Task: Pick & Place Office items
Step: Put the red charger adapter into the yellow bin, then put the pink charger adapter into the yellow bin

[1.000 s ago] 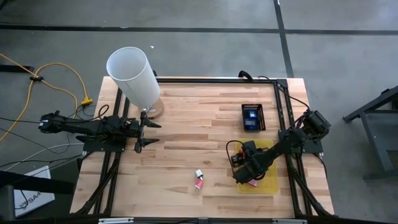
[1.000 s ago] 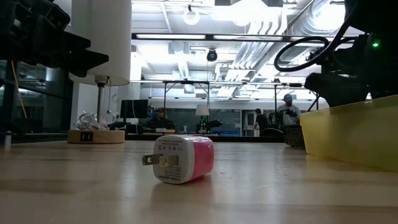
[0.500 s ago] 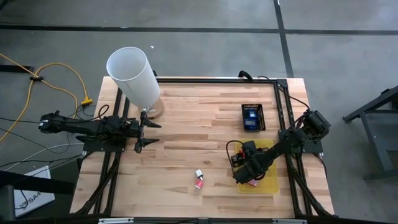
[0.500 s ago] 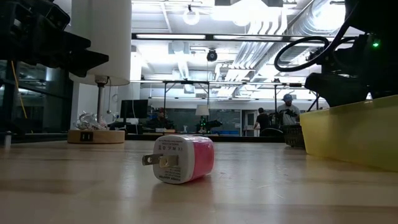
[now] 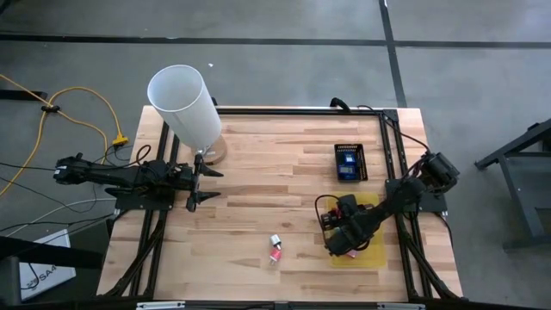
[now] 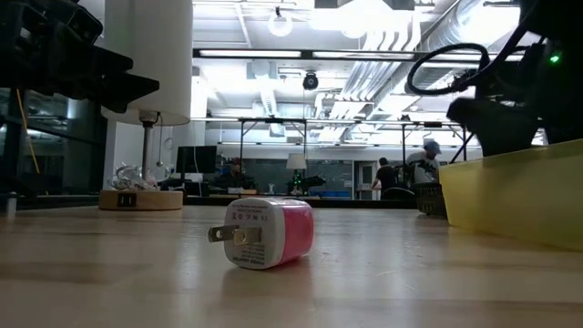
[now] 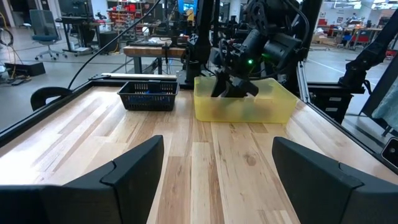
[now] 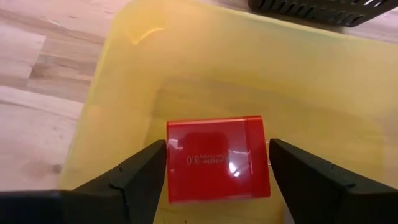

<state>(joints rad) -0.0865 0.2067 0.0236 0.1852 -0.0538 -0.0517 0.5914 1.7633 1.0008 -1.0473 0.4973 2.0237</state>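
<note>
My right gripper [image 5: 344,245] reaches down into the yellow translucent tray [image 5: 372,251] at the table's near right, shut on a red block [image 8: 216,158]. A pink and white plug-shaped block [image 5: 275,251] lies on its side on the wood, left of the tray, and no gripper touches it. At the table's left edge, beside the white cylinder [image 5: 185,108], my left gripper [image 5: 200,182] stays level and open, with nothing between its fingers [image 7: 134,168]. My right gripper pinches the red block by its two opposite short sides [image 8: 171,163], one finger on each. The fingers slant down from above into the tray. The block lies level between them with its printed face up, above the tray's floor [image 8: 205,99]; whether it rests on it, I cannot tell.
A black mesh basket [image 5: 349,162] with a blue item stands at the far right, just beyond the tray. The tall white cylinder stands on a round wooden base at the far left. Bare wood lies across the table's middle [image 5: 267,189].
</note>
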